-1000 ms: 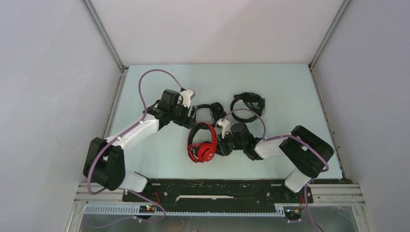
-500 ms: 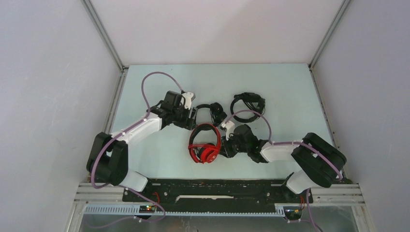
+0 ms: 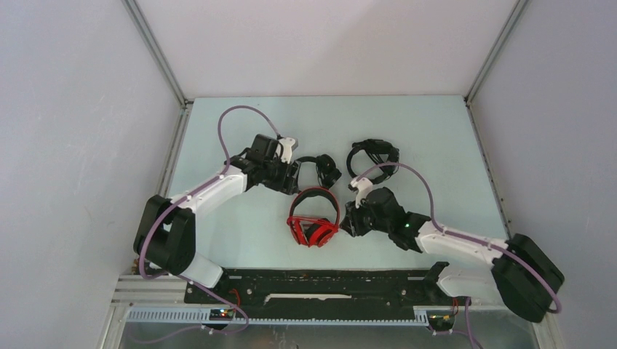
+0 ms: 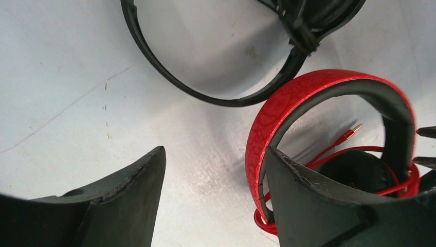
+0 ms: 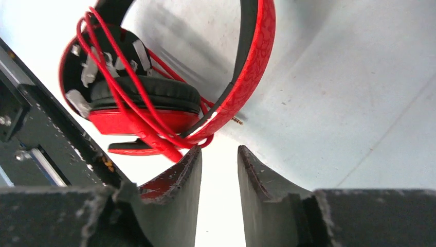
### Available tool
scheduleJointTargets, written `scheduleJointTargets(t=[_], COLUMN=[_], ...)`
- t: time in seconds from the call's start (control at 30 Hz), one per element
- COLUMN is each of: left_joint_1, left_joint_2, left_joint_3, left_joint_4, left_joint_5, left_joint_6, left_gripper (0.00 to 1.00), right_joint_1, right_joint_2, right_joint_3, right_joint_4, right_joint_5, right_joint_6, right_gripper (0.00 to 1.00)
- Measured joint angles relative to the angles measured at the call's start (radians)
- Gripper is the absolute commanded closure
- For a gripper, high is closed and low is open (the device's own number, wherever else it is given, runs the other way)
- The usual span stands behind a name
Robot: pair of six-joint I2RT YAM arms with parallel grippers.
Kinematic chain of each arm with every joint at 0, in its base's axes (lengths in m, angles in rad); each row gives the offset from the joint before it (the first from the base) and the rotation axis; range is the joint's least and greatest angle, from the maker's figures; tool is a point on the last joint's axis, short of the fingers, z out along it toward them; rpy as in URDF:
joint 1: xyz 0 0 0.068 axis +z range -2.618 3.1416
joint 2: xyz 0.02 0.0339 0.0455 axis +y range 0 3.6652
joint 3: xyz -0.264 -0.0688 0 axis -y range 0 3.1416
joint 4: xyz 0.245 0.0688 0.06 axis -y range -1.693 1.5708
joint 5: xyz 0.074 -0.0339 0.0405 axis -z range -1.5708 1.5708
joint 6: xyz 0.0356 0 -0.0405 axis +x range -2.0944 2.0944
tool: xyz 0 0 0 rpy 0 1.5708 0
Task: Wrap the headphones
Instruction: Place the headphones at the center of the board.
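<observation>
Broadly: pale table [image 3: 240, 225], three headsets clustered at its middle, both arms reaching in from the near edge.

Nearest the bases, red headset [image 3: 313, 219], band toward the far side, earcups toward the bases. Just beyond it, a black headset [image 3: 318, 169]. Farther right, a second black headset [image 3: 372, 156], apart from the red one, cable state too small to tell.

Left gripper [image 4: 213, 159]: spread wide, nothing between the fingers, low over bare table, red band [image 4: 308, 90] just beside one finger and the black band just ahead. Right gripper [image 5: 219, 154]: narrowly parted, pinching nothing, tips just short of the lowest loops.

Red cable [image 5: 128, 110]: wound around both sides of the headset [image 5: 146, 95], strands nearly straight across the earcups. Plug [image 4: 352, 131]: loose on the table under the band's arch.

Judged unfinished for the red set, with the end untucked.

Probable trouble from here:
- Closing on a single strand, then pulling: apt to drag the loops off the earcup and undo the winding.
- Closing too deep: apt to catch the band's edge instead of cable and tip the headset.
- Swinging the wide left fingers inward: apt to nudge the black band and shove that neighbour into the red set.
- Leaving the plug free: apt to snag under the band on the next turn.
</observation>
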Motion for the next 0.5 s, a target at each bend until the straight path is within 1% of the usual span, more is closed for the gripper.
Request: scheduleJointTargets(t=[0.13, 0.27, 0.37, 0.5], left_joint_1=[-0.001, -0.001, -0.001, -0.001], left_joint_2=[0.0, 0.0, 0.0, 0.0], left_joint_3=[0.037, 0.054, 0.055, 0.06], left_joint_4=[-0.009, -0.024, -0.032, -0.047], left_joint_5=[0.002, 0.002, 0.002, -0.001], left_joint_6=[-0.009, -0.017, -0.023, -0.024], left_gripper=[0.27, 0.27, 0.27, 0.27], right_joint_1=[-0.007, -0.013, -0.029, -0.071], right_joint_2=[-0.128, -0.2, -0.187, -0.098], right_joint_3=[0.0, 0.0, 0.0, 0.007], right_joint_4=[-0.065, -0.054, -0.025, 0.023], right_joint_5=[0.046, 0.067, 0.072, 0.061], right_joint_6=[0.031, 0.045, 0.045, 0.045], right_gripper=[0.55, 0.5, 0.48, 0.48])
